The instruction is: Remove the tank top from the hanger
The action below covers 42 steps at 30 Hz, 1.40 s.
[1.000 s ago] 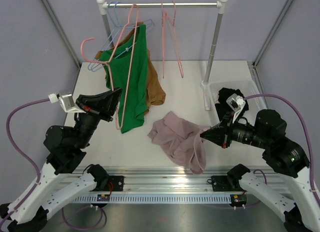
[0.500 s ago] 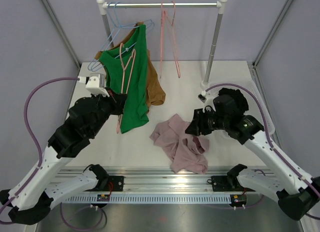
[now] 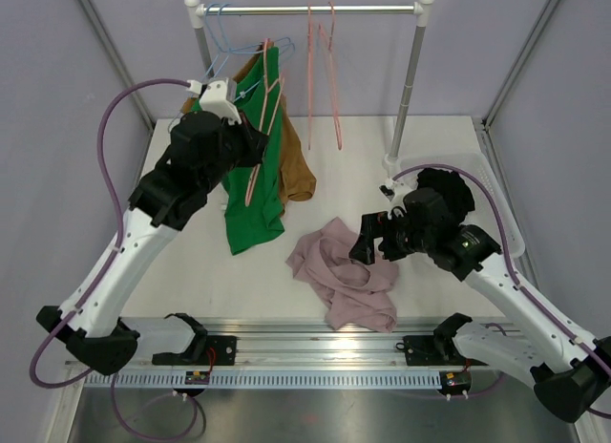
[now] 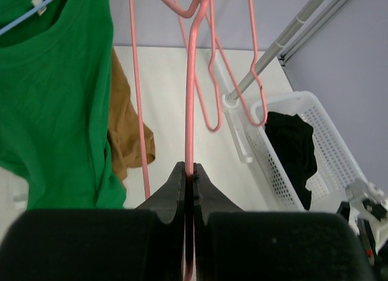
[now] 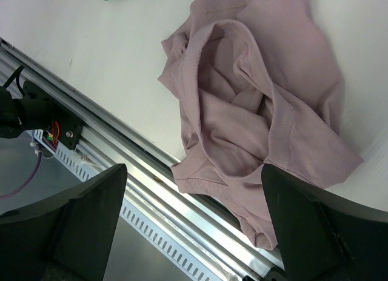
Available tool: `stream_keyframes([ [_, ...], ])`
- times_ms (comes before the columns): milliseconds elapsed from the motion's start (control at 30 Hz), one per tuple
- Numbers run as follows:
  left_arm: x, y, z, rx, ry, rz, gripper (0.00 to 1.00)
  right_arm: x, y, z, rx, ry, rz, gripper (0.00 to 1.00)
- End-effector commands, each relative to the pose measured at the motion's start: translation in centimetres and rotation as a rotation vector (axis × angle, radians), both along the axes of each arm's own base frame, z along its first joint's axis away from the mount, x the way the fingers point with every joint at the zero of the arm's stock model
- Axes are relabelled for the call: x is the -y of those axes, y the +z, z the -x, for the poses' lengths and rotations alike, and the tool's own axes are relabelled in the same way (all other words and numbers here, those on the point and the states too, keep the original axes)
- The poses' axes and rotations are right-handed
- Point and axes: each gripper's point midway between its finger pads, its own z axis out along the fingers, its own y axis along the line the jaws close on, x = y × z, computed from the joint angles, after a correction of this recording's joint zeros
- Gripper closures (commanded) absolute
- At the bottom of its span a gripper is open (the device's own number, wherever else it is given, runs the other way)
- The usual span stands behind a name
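The mauve tank top lies crumpled on the table near the front rail, off any hanger; the right wrist view shows the tank top just below the fingers. My right gripper hovers over its right side, open and empty. My left gripper is raised by the rack and shut on the lower wire of a bare pink hanger. In the left wrist view the hanger runs straight up from the closed jaws.
A green shirt and a brown garment hang from the rack bar, with two more pink hangers. A white basket holding black clothes stands at the right, by the rack's post.
My left arm has lowered the pink hanger and moved it back toward the rack. My right gripper has opened and let go of the tank top, which settled on the table.
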Motion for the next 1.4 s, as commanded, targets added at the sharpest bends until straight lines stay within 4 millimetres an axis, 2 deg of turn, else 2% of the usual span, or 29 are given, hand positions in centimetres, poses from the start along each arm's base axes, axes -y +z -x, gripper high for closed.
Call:
stream_keyframes([
  [0, 1.4, 4.7, -1.8, 0.09, -0.048, 0.066, 1.0, 0.4, 0.8, 0.0, 0.063, -0.006, -0.01, 0.0],
  [33, 2.2, 3.9, -3.2, 0.067, -0.05, 0.051, 1.0, 0.6, 1.3, 0.2, 0.08, -0.011, -0.022, 0.01],
  [67, 2.3, 5.0, -3.7, 0.085, -0.048, 0.066, 1.0, 0.7, 1.5, 0.3, 0.084, -0.013, -0.028, 0.01],
  [100, 2.3, 5.2, -4.5, 0.085, -0.04, 0.069, 1.0, 0.7, 1.7, 0.5, 0.087, -0.015, -0.033, 0.01],
  [133, 2.9, 4.1, -6.0, 0.063, -0.039, 0.06, 1.0, 0.8, 2.2, 0.8, 0.098, -0.015, -0.05, 0.01],
  [200, 2.8, 5.1, -7.3, 0.079, -0.02, 0.076, 1.0, 0.8, 2.7, 1.1, 0.106, -0.007, -0.067, 0.01],
  [267, 3.0, 4.5, -9.3, 0.074, 0.005, 0.071, 1.0, 0.8, 3.4, 1.4, 0.12, -0.003, -0.09, 0.0],
  [333, 2.9, 6.0, -10.5, 0.107, 0.017, 0.098, 1.0, 1.0, 3.7, 1.6, 0.13, 0.001, -0.094, 0.01],
  [367, 3.4, 4.9, -12.1, 0.087, 0.025, 0.09, 1.0, 1.0, 3.9, 1.6, 0.135, -0.002, -0.095, 0.01],
  [400, 3.4, 5.2, -12.7, 0.097, 0.027, 0.091, 1.0, 1.1, 4.0, 1.7, 0.139, -0.001, -0.094, 0.01],
  [433, 3.7, 6.5, -13.2, 0.129, 0.015, 0.103, 1.0, 1.2, 4.3, 1.7, 0.146, -0.003, -0.099, 0.01],
  [467, 4.3, 5.8, -14.3, 0.125, 0.013, 0.098, 1.0, 1.1, 4.3, 1.7, 0.149, -0.003, -0.102, 0.0],
  [567, 4.9, 6.7, -15.3, 0.152, -0.001, 0.109, 1.0, 0.9, 4.2, 1.7, 0.149, 0.003, -0.116, 0.01],
  [700, 5.8, 5.5, -16.3, 0.126, -0.014, 0.114, 1.0, 0.6, 3.3, 1.7, 0.125, 0.009, -0.117, 0.0],
  [833, 5.9, 4.2, -16.0, 0.092, -0.022, 0.109, 0.99, 0.4, 2.7, 1.5, 0.109, 0.005, -0.115, 0.01],
  [867, 6.1, 3.3, -16.0, 0.077, -0.029, 0.105, 0.94, 0.4, 2.4, 1.4, 0.104, 0.001, -0.11, 0.01],
  [933, 5.9, 3.5, -15.5, 0.079, -0.033, 0.114, 0.77, 0.2, 1.6, 1.1, 0.08, -0.005, -0.091, 0.0],
  [1033, 6.0, 3.1, -14.6, 0.057, -0.06, 0.114, 0.63, -0.2, 0.1, 0.5, 0.028, -0.013, -0.06, 0.01],
  [1067, 5.7, 3.8, -13.9, 0.065, -0.061, 0.118, 0.51, -0.4, -0.2, 0.3, 0.022, -0.012, -0.059, 0.01],
  [1133, 5.2, 3.7, -13.2, 0.061, -0.056, 0.106, 0.42, -0.8, -1.3, 0.0, -0.009, -0.015, -0.039, 0.0],
  [1167, 4.6, 4.7, -12.4, 0.078, -0.049, 0.11, 0.34, -0.8, -1.7, -0.5, -0.004, -0.03, -0.024, 0.0],
  [1233, 3.9, 4.7, -11.3, 0.078, -0.047, 0.09, 0.01, -1.3, -2.6, -0.8, -0.021, -0.03, 0.002, 0.0],
  [1300, 1.8, 6.2, -9.8, 0.11, 0.011, 0.075, 0.01, -1.8, -3.7, -0.9, -0.034, -0.031, 0.041, 0.01],
  [1333, 1.1, 5.2, -9.3, 0.084, 0.035, 0.053, 0.01, -2.0, -4.0, -0.9, -0.035, -0.031, 0.055, 0.0],
  [1367, 0.1, 5.6, -8.6, 0.088, 0.064, 0.051, 0.01, -1.9, -4.5, -1.3, -0.03, -0.051, 0.08, 0.01],
])
